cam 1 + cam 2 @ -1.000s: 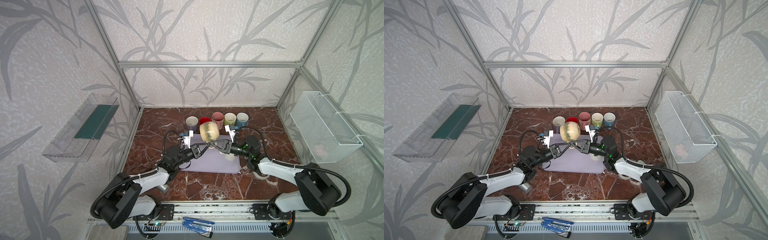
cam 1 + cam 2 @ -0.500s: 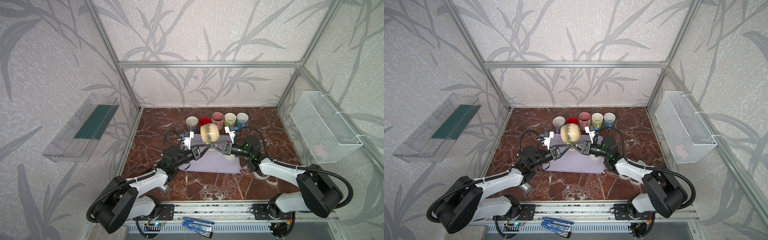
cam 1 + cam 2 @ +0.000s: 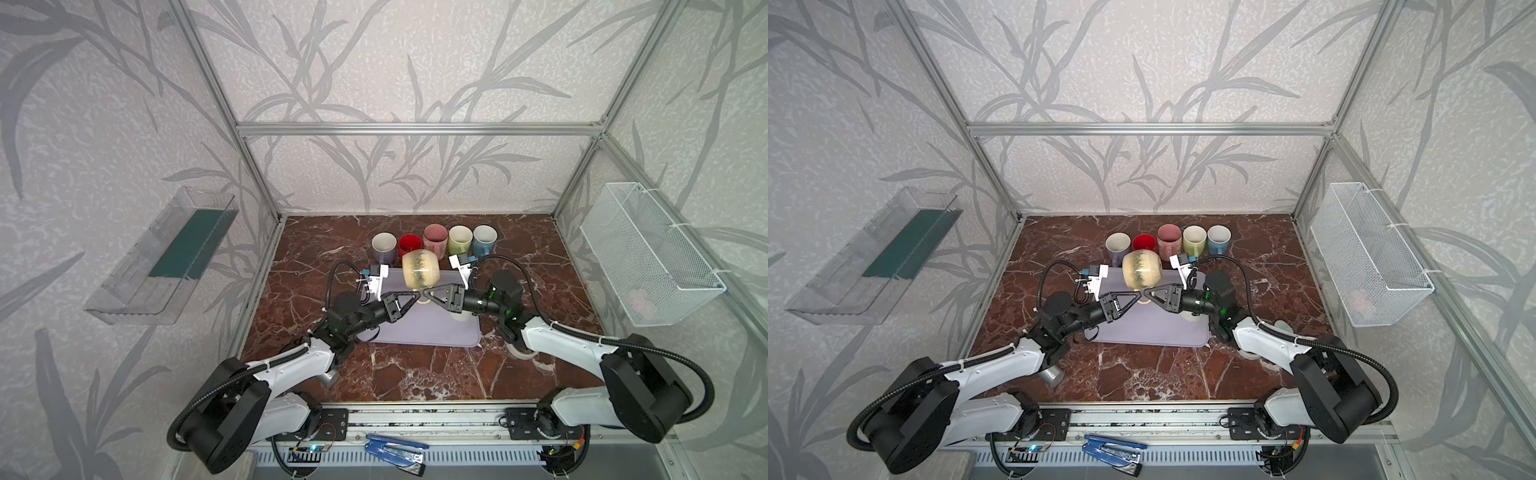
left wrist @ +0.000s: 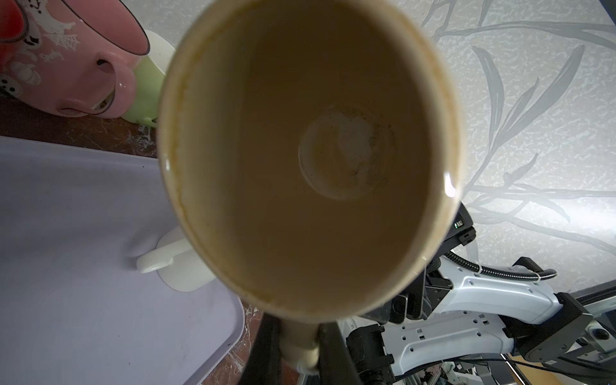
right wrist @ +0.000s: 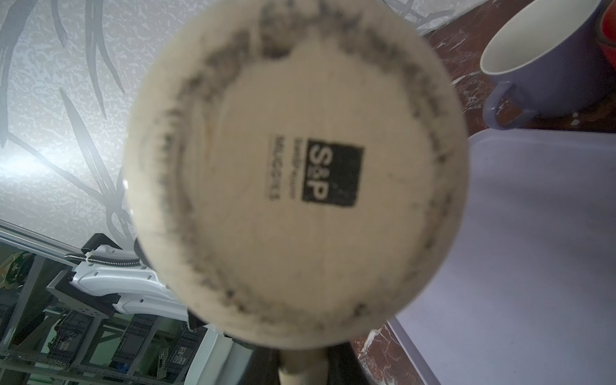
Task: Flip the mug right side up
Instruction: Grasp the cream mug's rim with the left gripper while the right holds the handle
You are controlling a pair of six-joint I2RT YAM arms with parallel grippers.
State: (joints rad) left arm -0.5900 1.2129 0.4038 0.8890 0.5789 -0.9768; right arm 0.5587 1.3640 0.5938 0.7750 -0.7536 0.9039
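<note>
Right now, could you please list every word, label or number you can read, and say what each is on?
"S&P": black square stamp on the cream mug's base.
Small print beside it: too blurred to read.
White script on the pink mug: too small to read.

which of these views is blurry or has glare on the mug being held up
Right wrist view: the mug fills the frame and its speckled base is out of focus, though the square logo can be read. Left wrist view: the mug's inside is dim, with one bright glint on its rim. In both top views the mug is small but sharp and evenly lit.
</note>
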